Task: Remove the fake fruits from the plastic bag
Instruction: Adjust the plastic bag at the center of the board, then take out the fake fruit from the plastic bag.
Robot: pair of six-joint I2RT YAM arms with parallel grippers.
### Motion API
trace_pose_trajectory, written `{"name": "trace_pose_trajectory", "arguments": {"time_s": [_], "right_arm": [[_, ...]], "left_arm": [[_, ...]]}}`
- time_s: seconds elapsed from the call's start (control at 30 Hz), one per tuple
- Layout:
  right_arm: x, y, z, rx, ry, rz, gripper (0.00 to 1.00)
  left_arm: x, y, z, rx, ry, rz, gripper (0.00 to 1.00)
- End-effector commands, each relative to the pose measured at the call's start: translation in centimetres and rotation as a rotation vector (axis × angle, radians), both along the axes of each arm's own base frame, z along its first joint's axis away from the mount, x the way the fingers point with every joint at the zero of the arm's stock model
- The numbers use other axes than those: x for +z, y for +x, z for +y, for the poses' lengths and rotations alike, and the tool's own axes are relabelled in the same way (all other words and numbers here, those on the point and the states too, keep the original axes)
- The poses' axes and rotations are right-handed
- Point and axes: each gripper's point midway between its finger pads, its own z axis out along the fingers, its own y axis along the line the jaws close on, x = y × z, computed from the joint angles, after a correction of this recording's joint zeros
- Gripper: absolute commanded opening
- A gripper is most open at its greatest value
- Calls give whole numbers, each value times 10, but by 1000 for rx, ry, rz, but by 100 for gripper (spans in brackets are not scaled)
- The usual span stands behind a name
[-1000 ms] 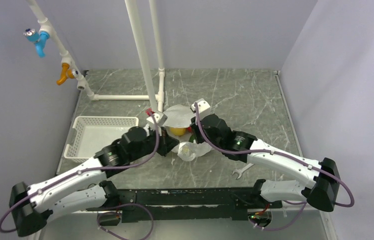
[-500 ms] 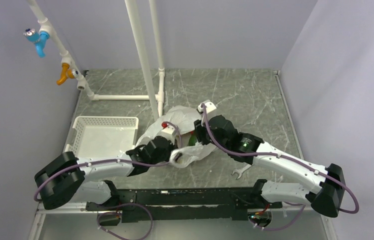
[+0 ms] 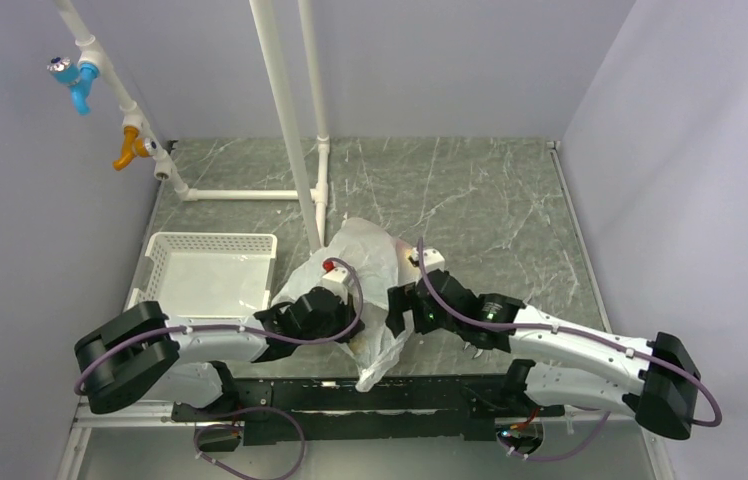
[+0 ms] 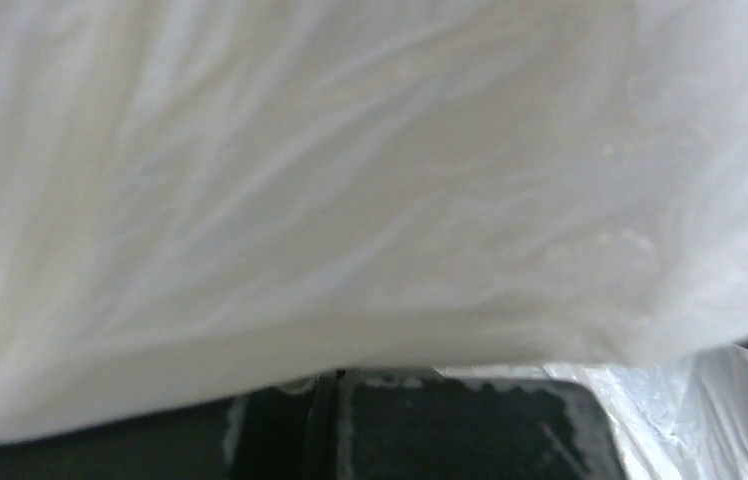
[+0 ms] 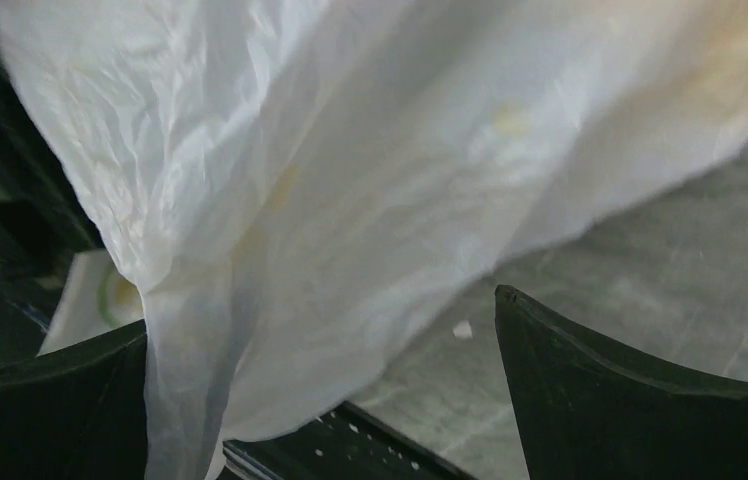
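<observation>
The plastic bag (image 3: 360, 255) lies crumpled in the middle of the table, with one end trailing toward the near edge. It fills the left wrist view (image 4: 350, 180), and only faint yellow tints show through it in the right wrist view (image 5: 350, 180). The fake fruits are hidden inside it. My left gripper (image 3: 353, 325) is shut on the bag's film, its fingers (image 4: 450, 430) pressed together under the sheet. My right gripper (image 3: 397, 312) stands open just right of the bag. Its fingers (image 5: 630, 400) are wide apart, and loose film hangs by the left one.
A white latticed tray (image 3: 165, 262) stands at the left. White pipes (image 3: 290, 130) rise behind the bag, with a blue tap (image 3: 78, 75) and an orange tap (image 3: 130, 147) on the left wall. A wrench (image 3: 472, 349) peeks out by the right arm. A black rail (image 3: 370, 395) runs along the near edge.
My right gripper opened, let go of the bag and drew back toward the near edge. The left arm dropped and pulled the bag nearer. The yellow fruit seen earlier is now covered.
</observation>
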Motion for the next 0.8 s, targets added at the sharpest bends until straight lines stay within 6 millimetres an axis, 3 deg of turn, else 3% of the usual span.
{"name": "trace_pose_trajectory", "arguments": {"time_s": [0.0, 0.13, 0.17, 0.27, 0.37, 0.43, 0.5, 0.6, 0.67, 0.77], "right_arm": [[-13, -13, -28, -126, 0, 47, 100], [-2, -11, -30, -117, 164, -57, 99], [2, -8, -31, -144, 211, -73, 94], [15, -5, -25, -172, 326, -87, 56], [18, -8, -16, -121, 358, -90, 32], [11, -8, -17, -123, 320, -77, 16], [9, -8, -16, -108, 289, -68, 0], [9, -12, -12, -68, 289, -67, 0], [11, -12, -12, -63, 308, -83, 0], [15, -9, -17, -85, 337, -113, 0]], "left_arm": [[31, 9, -12, 12, -70, -52, 0], [53, 18, 1, 37, -39, -112, 2], [60, 21, 3, 46, -39, -125, 4], [88, 26, 5, 54, -99, -154, 18], [108, 28, -2, 15, -177, -162, 42], [113, 30, -11, -24, -196, -147, 47], [110, 33, -18, -45, -179, -128, 45], [100, 36, -25, -50, -177, -108, 39], [100, 37, -35, -80, -225, -126, 42], [86, 41, -41, -71, -227, -127, 63]]}}
